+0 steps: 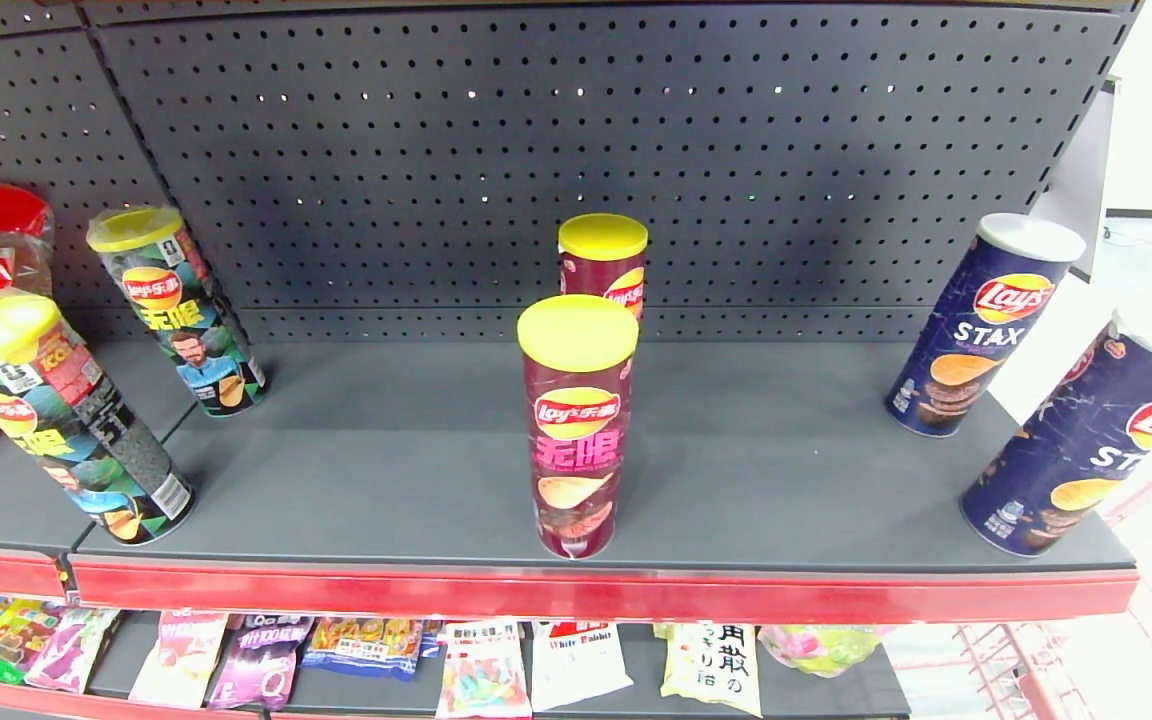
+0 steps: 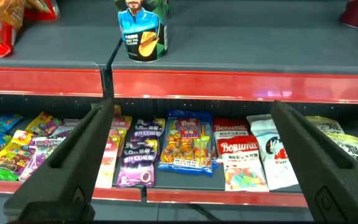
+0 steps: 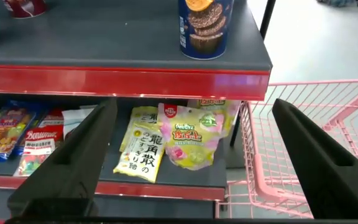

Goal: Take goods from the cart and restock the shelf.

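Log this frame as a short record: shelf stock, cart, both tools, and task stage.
shelf: six cans standing, wide gaps between the pairs
left: two green cans, yellow lids
middle: two maroon cans, one behind the other
right: two blue cans, white lids
below: snack bags in a row
cart: pink wire, right of the shelf
left tool: open, empty
right tool: open, empty, near the cart
stage: nothing picked up
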